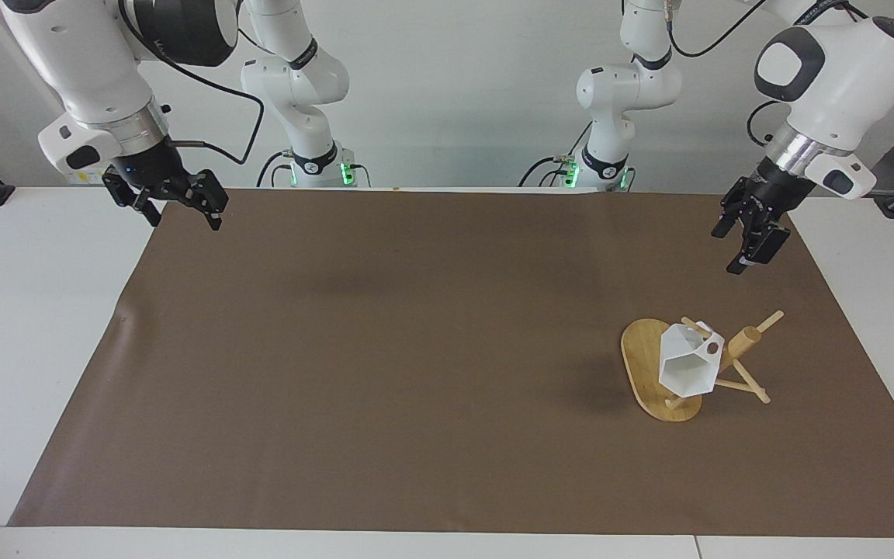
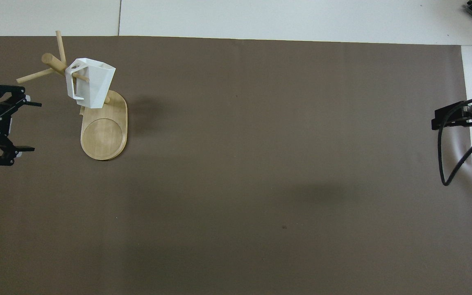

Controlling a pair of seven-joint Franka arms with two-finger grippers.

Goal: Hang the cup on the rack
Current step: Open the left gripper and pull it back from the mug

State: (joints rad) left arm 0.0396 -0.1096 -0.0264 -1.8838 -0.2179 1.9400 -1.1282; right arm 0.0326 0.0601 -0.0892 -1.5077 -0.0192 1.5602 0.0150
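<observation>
Facing view: I see the brown mat (image 1: 385, 349) carrying the rack (image 1: 653, 373) (toward the left arm's end), the cup (image 1: 684, 365) hanging on its peg. Left gripper (image 1: 743, 247) hovers over the mat, fingers apart, empty; right gripper (image 1: 183, 213) waits over the mat's edge, fingers apart.

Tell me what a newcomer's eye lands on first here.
The white cup hanging by its handle on a peg of the wooden rack, at the left arm's end of the brown mat. Then the two empty grippers: the left gripper open above the mat near the rack, the right gripper waiting over the mat's corner.
</observation>
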